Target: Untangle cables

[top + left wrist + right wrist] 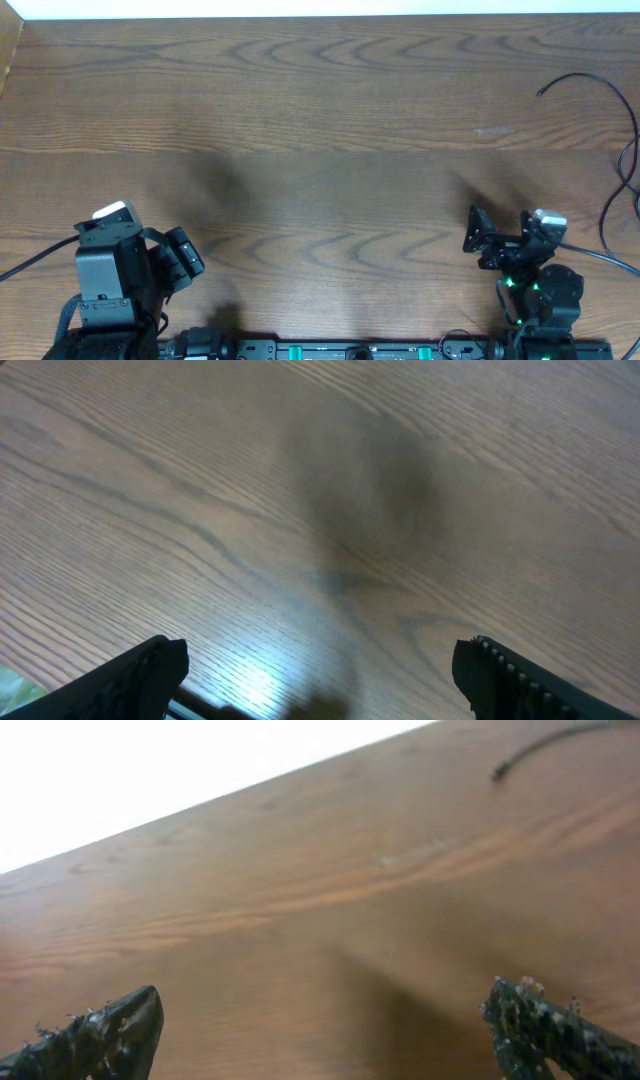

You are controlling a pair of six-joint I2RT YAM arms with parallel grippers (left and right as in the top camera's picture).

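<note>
Overhead shows a wood-grain table [320,120] with the arms parked along the near edge. The left gripper [186,256] is at near-left and the right gripper [478,232] at near-right. Both wrist views show the fingers spread wide with nothing between them — same for left gripper [320,660] and right gripper [322,1005].

Only one loose cable [557,84] is in view. It's thin and black, along the far-right side, well apart from both grippers but nearer your right one. Its loose end [497,770] points toward table centre. The rest loops down the right edge and partly out of frame, so you can't see a knot from here.

Handling, my guess: it's light and limp, so it'll drag and snake rather than lift as one piece. The thin round jacket could slip out of a weak pinch. Take it on the cord a little back from the loose end, not on the tip. Close fully, then pull slowly toward centre so the hidden part follows without snagging.
</note>
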